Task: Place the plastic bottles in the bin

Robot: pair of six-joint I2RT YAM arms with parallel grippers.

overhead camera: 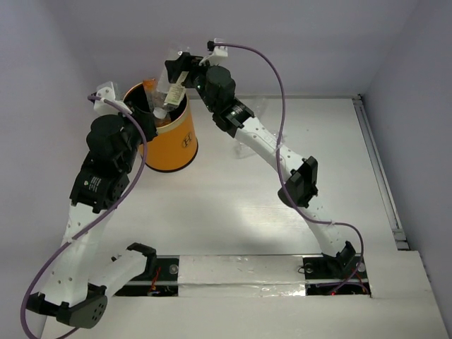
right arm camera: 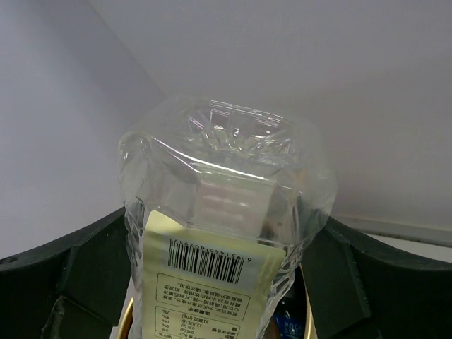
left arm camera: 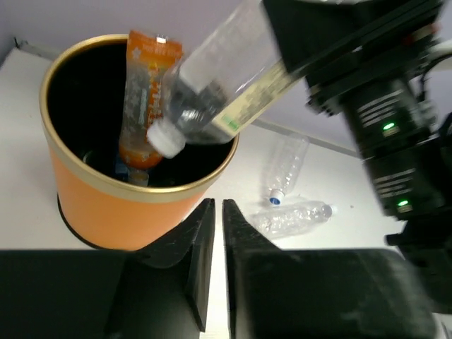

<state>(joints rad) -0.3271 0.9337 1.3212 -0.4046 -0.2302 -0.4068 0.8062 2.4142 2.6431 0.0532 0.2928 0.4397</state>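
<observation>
The orange bin [overhead camera: 171, 141] stands at the back left. My right gripper [overhead camera: 178, 70] is shut on the cream-labelled bottle [overhead camera: 168, 97] and holds it tilted, white cap down, over the bin's mouth. The right wrist view shows this bottle [right arm camera: 219, 212] between the fingers [right arm camera: 339, 275]. In the left wrist view the bottle [left arm camera: 219, 92] hangs above the bin [left arm camera: 99, 205], where the orange bottle [left arm camera: 145, 92] stands and a bit of blue label [left arm camera: 121, 168] shows. Two clear bottles [left arm camera: 286, 166] [left arm camera: 293, 217] lie on the table right of the bin. My left gripper [left arm camera: 215, 212] is shut and empty beside the bin. The black-labelled bottle is out of view.
The right arm [overhead camera: 268, 145] stretches across the table's middle towards the bin. A metal rail [overhead camera: 378, 169] runs along the table's right edge. The back wall rises close behind the bin.
</observation>
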